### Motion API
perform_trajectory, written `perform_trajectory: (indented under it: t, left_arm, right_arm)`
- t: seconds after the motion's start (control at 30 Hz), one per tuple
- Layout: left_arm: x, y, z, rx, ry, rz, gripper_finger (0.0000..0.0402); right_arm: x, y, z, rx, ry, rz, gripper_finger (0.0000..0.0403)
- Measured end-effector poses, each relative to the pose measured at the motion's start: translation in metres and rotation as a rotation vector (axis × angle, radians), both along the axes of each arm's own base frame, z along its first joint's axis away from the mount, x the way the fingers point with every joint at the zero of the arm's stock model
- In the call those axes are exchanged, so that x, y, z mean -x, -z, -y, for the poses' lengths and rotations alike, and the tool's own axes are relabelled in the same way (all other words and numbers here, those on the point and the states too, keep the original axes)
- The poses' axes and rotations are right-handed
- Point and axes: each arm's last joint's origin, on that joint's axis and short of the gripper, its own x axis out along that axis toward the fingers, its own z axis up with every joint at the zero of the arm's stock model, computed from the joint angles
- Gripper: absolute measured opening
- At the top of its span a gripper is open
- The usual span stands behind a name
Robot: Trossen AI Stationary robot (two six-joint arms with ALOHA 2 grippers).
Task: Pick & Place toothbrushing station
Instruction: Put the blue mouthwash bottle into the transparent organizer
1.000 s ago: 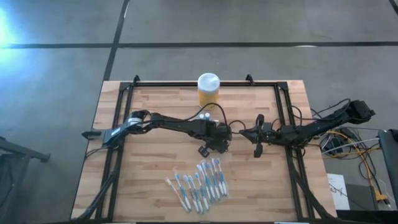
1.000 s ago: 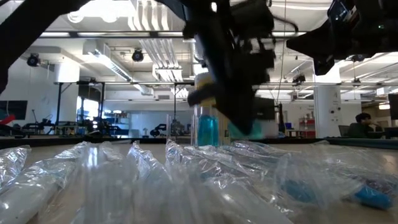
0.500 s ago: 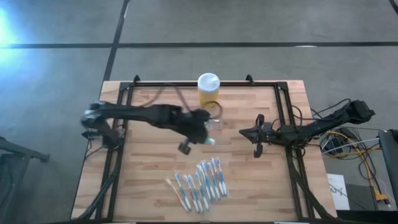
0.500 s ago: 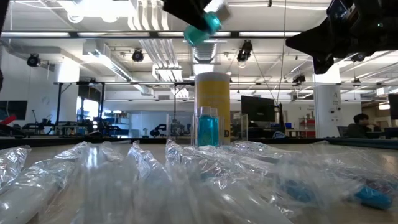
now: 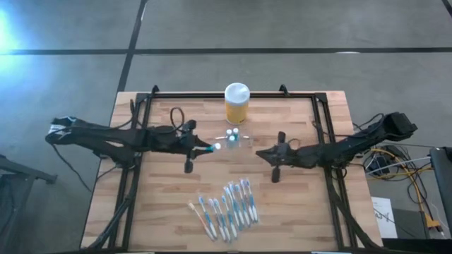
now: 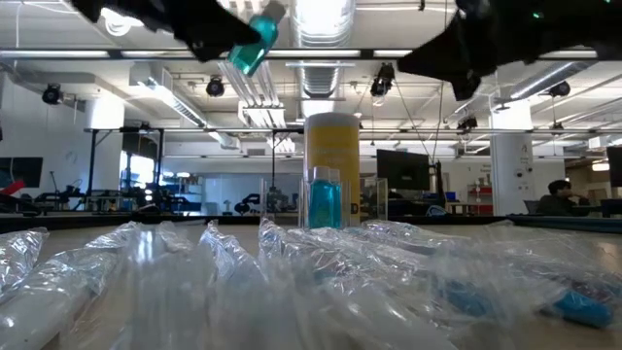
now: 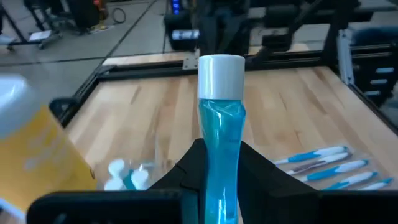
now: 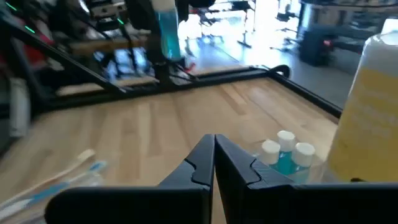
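Near the centre of the worktop [image 5: 169,204], just in front of the yellow jar with a white lid [image 5: 236,103], stands the toothbrushing station [image 5: 236,138], a clear holder almost lost against the wood. It carries small blue tubes with white caps [image 8: 285,152] upright in its slots. From table height the station shows directly before the jar, with a blue tube inside it.

Left hand [image 5: 203,149]: raised above the worktop, to the left of the station and apart from it. Its fingers [image 7: 186,171] are clamped on a blue tube with a white cap [image 7: 221,118]; the cap end points toward the station. From table height the tube hangs tilted, high above the wood, left of the jar.

Right hand [image 5: 260,154]: over the worktop to the right of the station, apart from it, fingers pressed together with nothing between them.

At the front of the worktop, a row of toothbrushes in clear wrappers [image 5: 226,208] lies side by side, well apart from the station. From table height the wrappers fill the foreground.

A person [image 6: 559,197] sits in the room behind, far right.
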Motion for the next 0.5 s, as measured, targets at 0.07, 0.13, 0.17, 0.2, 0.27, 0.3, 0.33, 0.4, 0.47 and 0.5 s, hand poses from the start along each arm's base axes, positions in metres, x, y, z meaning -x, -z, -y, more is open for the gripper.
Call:
perform_trajectory:
  t: [0.07,0.13,0.17,0.2,0.27,0.3,0.33,0.4,0.47,0.5]
  left_arm:
    - [0.004,0.016,0.0,0.024,-0.007,0.012,0.0056]
    - [0.008,0.029,-0.001,0.039,-0.011,0.023,0.0056]
    - [0.009,0.035,-0.001,0.044,-0.014,0.027,0.0056]
    - [0.01,0.04,-0.001,0.048,-0.019,0.027,0.0056]
    - [0.012,0.049,-0.001,0.06,-0.024,0.03,0.0056]
    - [0.012,0.052,-0.001,0.061,-0.025,0.027,0.0056]
    - [0.012,0.054,-0.001,0.061,-0.025,0.019,0.0056]
    - [0.012,0.055,-0.001,0.06,-0.025,0.017,0.0056]
    - [0.012,0.056,-0.001,0.057,-0.025,0.01,0.0056]
    - [0.011,0.055,-0.001,0.057,-0.025,0.012,0.0056]
  right_arm:
    - [-0.015,-0.012,-0.004,0.027,0.011,-0.016,0.0016]
    - [-0.028,-0.024,-0.007,0.054,0.006,-0.041,0.003]
    - [-0.034,-0.031,-0.009,0.061,0.004,-0.054,0.004]
    - [-0.04,-0.036,-0.011,0.067,0.003,-0.077,0.005]
    - [-0.051,-0.046,-0.014,0.076,0.004,-0.126,0.0074]
    - [-0.056,-0.051,-0.015,0.08,0.004,-0.143,0.0086]
    - [-0.062,-0.054,-0.017,0.086,0.004,-0.165,0.0098]
    - [-0.073,-0.062,-0.02,0.109,0.001,-0.193,0.0122]
    - [-0.082,-0.065,-0.022,0.15,-0.006,-0.234,0.0143]
    - [-0.087,-0.066,-0.023,0.165,-0.006,-0.252,0.0154]
